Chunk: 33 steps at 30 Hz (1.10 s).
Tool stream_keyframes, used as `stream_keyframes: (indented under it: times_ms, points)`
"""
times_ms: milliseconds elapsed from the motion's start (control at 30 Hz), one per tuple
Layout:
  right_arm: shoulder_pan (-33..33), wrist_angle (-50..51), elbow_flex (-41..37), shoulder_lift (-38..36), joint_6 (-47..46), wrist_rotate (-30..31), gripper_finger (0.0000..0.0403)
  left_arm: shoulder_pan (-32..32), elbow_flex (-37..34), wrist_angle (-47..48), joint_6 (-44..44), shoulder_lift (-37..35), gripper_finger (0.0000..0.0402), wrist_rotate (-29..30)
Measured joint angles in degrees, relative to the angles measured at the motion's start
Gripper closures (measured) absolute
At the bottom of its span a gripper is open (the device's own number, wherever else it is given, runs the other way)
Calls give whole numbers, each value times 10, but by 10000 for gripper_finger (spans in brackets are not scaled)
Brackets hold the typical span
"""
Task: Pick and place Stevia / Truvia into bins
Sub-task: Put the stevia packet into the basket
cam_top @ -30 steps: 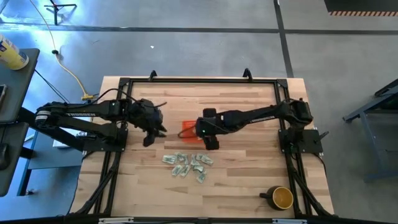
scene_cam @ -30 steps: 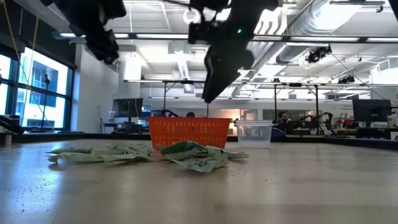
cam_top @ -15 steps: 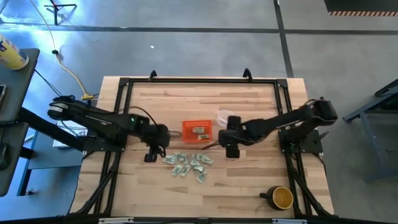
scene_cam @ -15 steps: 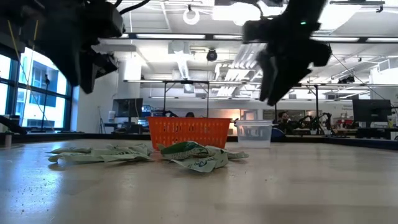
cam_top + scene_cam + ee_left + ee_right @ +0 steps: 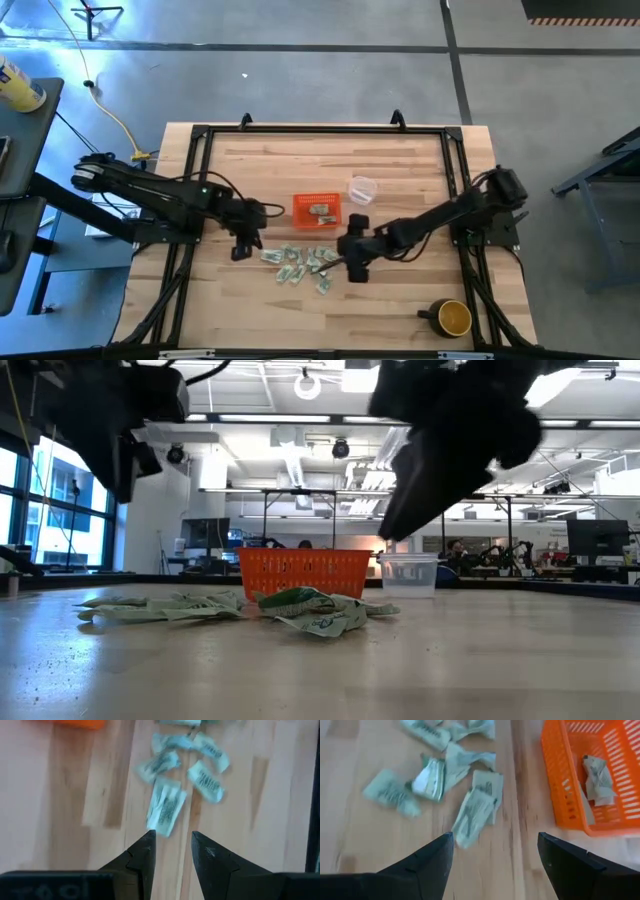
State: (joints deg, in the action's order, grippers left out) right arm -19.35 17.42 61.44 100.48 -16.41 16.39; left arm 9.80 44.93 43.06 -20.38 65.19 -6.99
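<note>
— Progress so far?

— Sachets (image 5: 303,265) mostly lie loose just beside the orange bin (image 5: 317,209) — a couple inside. My right gripper (image 5: 492,852) hangs spread and empty over them; my left gripper (image 5: 172,851) is part-spread, empty.

— Anything only one view shows?

— Right wrist view alone shows the bin's contents close up.

From above I see my left gripper (image 5: 244,246) just left of the sachets (image 5: 302,265) and my right gripper (image 5: 355,262) at their right edge. The orange bin (image 5: 316,209) holds a sachet, near a clear cup (image 5: 361,189); a mug (image 5: 450,317) sits well apart.
</note>
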Motion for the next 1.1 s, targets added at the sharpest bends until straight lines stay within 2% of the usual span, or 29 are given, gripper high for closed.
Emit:
stream_keyframes:
  times_ms: [167,267,367,567,667,800,967,1100]
  points:
    - [-11,2,71,76,-81,42,124,0,0,66,67,-61,243,50]
    - [-15,54,118,113,-142,97,124,0,0,95,71,-104,243,61]
    - [-17,113,158,139,-188,112,124,0,0,103,73,-146,243,70]
    - [-17,166,175,167,-238,53,124,0,0,110,85,-210,243,124]
    - [-17,171,175,169,-261,45,124,0,0,113,77,-232,243,136]
    - [-10,161,175,169,-247,39,124,0,0,112,62,-249,243,142]
    - [21,139,145,166,-245,-48,124,0,0,111,52,-257,243,159]
    - [40,126,134,165,-260,-79,124,0,0,111,50,-258,243,161]
